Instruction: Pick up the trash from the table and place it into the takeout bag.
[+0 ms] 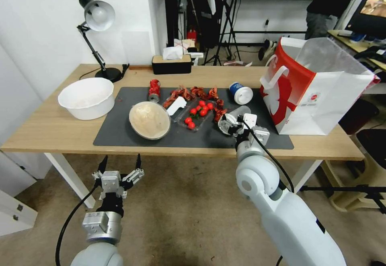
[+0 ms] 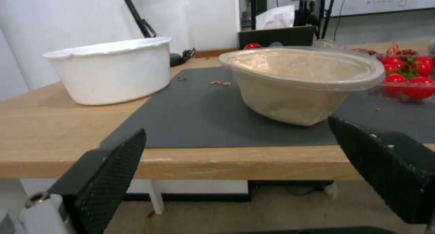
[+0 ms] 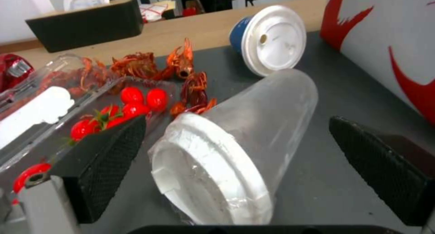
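The right end effector (image 3: 236, 159) is reaching over the near edge of the surface (image 1: 48, 129), fingers spread wide either side of the clear cup (image 3: 244, 139), not yet gripping. The cup is lying on its side on the mat (image 1: 120, 133), lid end nearest, so a sideways pinch suits it. The bag (image 1: 321, 93) is standing open just right, close for the drop. The left end effector (image 1: 119, 167) is waiting released below the near edge.
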Robot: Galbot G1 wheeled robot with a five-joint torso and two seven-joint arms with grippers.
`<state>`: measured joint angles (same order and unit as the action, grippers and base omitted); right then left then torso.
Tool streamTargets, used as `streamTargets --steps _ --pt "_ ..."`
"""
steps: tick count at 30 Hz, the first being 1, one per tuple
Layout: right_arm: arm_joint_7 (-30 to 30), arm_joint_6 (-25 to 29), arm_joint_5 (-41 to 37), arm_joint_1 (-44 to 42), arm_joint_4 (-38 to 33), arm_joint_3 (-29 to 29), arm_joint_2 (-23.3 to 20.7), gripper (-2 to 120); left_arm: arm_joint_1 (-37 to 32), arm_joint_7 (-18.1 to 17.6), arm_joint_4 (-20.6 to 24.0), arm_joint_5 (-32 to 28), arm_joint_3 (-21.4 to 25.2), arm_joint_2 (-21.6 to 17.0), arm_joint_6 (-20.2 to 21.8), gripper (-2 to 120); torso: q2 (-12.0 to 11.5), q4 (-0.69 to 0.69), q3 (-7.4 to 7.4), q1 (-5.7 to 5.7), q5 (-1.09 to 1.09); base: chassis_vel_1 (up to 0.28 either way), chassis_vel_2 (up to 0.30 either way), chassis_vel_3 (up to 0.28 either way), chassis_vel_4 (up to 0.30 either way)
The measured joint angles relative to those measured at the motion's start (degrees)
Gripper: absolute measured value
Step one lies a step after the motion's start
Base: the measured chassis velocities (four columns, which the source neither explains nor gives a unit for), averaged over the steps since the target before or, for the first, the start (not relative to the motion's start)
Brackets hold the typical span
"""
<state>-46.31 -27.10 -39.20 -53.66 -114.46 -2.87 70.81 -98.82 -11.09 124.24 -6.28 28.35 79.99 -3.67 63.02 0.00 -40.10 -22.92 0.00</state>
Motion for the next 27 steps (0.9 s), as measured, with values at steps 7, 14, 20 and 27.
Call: streamTargets --steps 7,14,20,27 --pt "0.32 -0.40 -1.09 2.80 2.94 1.11 0.63 100 0.18 0.06 -0.41 0.01 -0.22 0.27 0.00 100 0.01 0.01 0.00 0.00 -0.01 0.000 0.000 0.000 0.000" --pt "-0.74 -2.39 -1.32 4.08 4.09 1.84 0.73 100 0.14 0.07 -0.76 0.00 -0.17 0.31 -0.05 100 0.01 0.00 0.00 0.00 0.00 0.000 0.000 0.000 0.000" --pt "-1.04 -3.33 -1.38 3.99 4.19 2.01 0.87 100 0.17 0.07 -1.12 -0.01 -0.21 0.33 -0.17 100 0.01 0.00 0.00 0.00 0.00 0.000 0.000 0.000 0.000" --pt "-1.05 -3.39 -1.38 3.50 4.86 1.92 1.22 100 0.26 0.05 -1.24 -0.01 -0.37 0.37 -0.20 100 0.00 0.00 0.00 0.00 0.00 0.000 0.000 0.000 0.000"
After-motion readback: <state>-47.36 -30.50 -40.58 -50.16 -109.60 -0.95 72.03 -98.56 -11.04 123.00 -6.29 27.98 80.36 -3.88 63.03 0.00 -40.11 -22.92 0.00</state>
